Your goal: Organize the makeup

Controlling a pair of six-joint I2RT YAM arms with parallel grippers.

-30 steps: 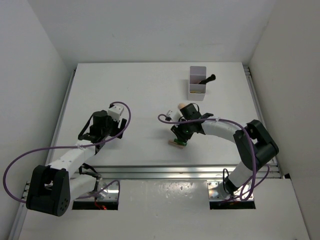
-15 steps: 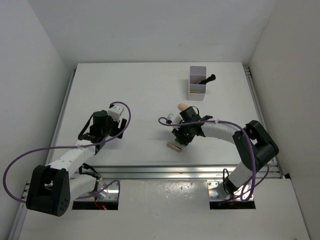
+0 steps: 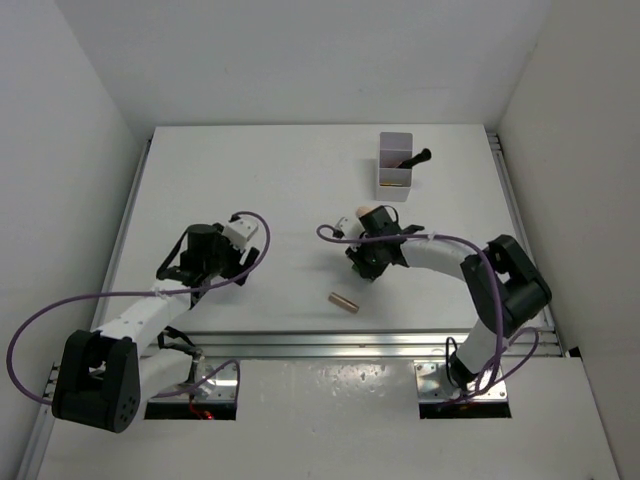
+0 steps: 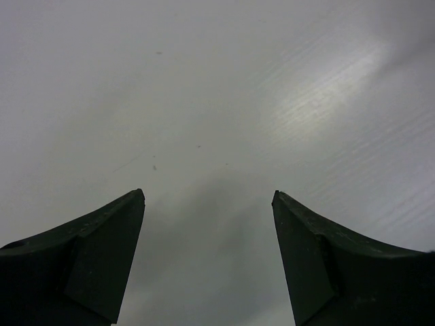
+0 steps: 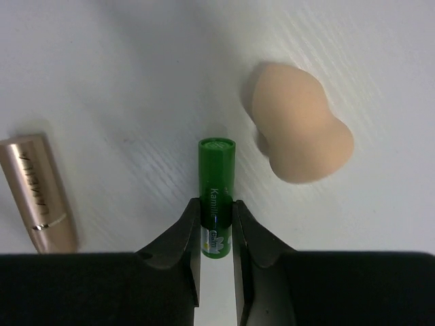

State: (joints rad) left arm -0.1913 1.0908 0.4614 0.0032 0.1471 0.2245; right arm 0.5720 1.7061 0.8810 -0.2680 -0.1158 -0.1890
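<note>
While the right claw (image 5: 217, 202) pinches the green tube (image 5: 217, 170), check its own camera first. The jaws are narrow and press both sides of the tube's near end, so most of the tube sticks out ahead of the fingertips. A peach sponge (image 5: 299, 125) lies on the worktop (image 5: 122, 61) ahead and to the right of the claw, apart from the tube. A copper tube (image 5: 41, 190) lies off to the claw's left. Because the hold sits so far back, you would do well to firm it up before lifting, then rise straight so neither neighbour gets nudged.

On the left wrist camera, the left claw (image 4: 207, 197) stands wide, holding nothing and facing the worktop. Leave it parked.

From above, the white box (image 3: 383, 165) sits beyond the sponge from the right claw, well apart, with a black brush (image 3: 415, 157) leaning out of it. Carry the tube there level and let go low inside a compartment.
</note>
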